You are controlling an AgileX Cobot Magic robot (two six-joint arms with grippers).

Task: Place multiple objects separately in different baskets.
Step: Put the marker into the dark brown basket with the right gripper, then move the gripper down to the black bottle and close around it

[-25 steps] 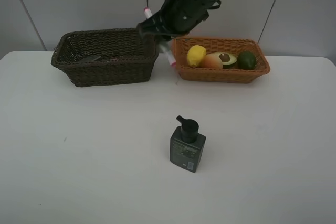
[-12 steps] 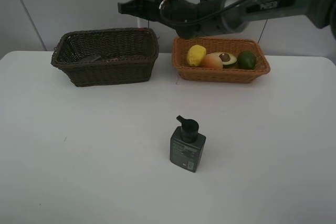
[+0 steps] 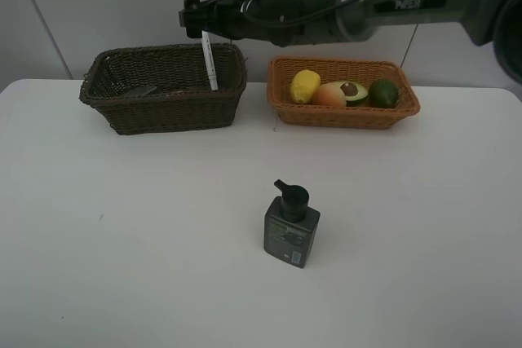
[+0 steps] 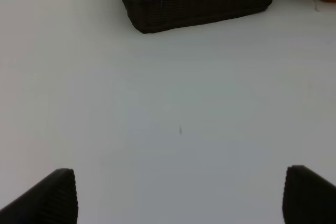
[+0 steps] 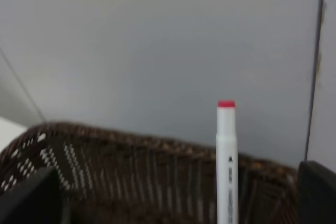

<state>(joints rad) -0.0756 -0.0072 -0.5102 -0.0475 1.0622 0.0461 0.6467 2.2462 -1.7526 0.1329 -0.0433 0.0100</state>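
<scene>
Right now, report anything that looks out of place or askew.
The white marker stands nearly upright in the dark brown basket, apparently in mid-drop below the open right gripper, touching neither finger. The dark pump bottle stands alone on the table, outside both baskets. Nothing looks spilled or damaged.

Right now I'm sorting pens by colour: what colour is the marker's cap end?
Red, on the white marker; the right wrist view shows it best.
</scene>
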